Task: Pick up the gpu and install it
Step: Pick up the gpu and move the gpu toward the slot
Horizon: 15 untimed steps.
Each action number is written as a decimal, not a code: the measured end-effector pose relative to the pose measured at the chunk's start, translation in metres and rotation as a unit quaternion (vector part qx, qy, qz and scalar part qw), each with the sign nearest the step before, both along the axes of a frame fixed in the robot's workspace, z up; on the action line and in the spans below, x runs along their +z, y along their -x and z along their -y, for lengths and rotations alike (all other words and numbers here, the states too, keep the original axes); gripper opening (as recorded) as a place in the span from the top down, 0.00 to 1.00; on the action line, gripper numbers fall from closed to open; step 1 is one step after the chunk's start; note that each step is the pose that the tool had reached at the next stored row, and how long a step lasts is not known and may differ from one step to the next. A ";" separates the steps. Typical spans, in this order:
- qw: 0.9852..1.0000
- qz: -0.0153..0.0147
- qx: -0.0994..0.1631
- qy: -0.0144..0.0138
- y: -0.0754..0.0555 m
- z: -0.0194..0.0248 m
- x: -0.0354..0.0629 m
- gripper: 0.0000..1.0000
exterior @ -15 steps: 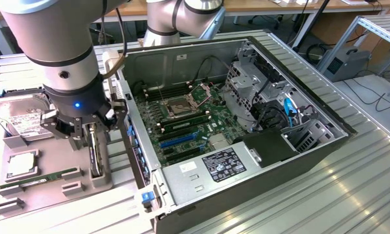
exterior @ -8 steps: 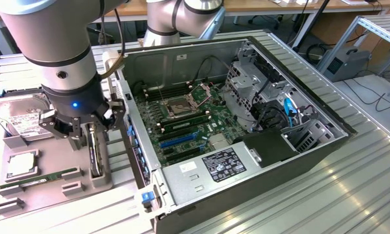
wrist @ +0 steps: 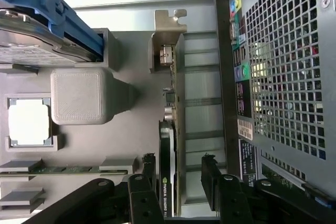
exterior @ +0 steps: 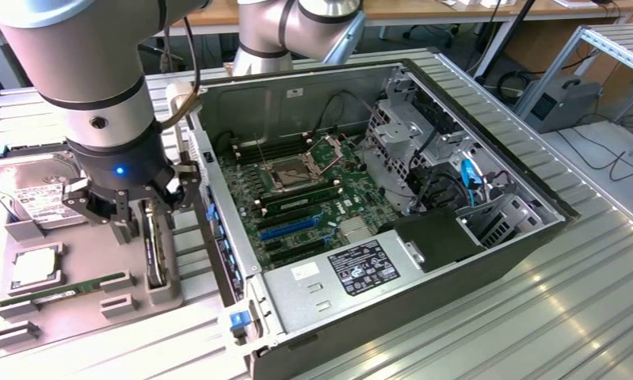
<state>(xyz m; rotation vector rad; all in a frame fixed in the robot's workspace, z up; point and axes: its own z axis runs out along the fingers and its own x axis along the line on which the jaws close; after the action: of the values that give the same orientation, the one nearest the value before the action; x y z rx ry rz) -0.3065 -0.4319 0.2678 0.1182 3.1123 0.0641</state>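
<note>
Gpu (exterior: 158, 265) pt. hid behind claw (exterior: 136, 233).

My end effector (wrist: 178, 162) has matt black fingers (wrist: 148, 171). The gpu (wrist: 167, 182) shows a slightly glossy black cooler and a bare silver metal bracket. Its holder (wrist: 79, 98) is grey matt plastic, finely rough; the desk (exterior: 528, 317) is ribbed shiny metal.

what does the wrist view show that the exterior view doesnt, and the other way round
Wrist view adds: the outer face of the perforated rear panel with its port labels, and the silver end bracket. Exterior view adds: the open case interior, with motherboard, processor socket and power supply. Both: the gpu standing on edge in the grey holder, the open gripper straddling it, the hard drive and the memory stick.
</note>
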 end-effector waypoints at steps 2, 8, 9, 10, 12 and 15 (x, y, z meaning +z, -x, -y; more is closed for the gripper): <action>1.000 0.000 0.000 0.000 0.001 -0.0013 -0.0012 0.52; 1.000 0.000 0.000 0.000 0.006 -0.0030 -0.0053 0.52; 1.000 0.000 0.000 0.000 0.006 -0.0030 -0.0060 0.52; 1.000 0.000 0.000 0.000 0.006 -0.0030 -0.0067 0.52; 1.000 0.000 0.000 0.000 0.006 -0.0030 -0.0084 0.52; 1.000 0.000 0.000 0.000 0.006 -0.0036 -0.0110 0.52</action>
<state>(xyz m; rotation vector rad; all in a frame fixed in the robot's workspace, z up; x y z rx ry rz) -0.3122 -0.4283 0.2568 0.1184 3.1124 0.0633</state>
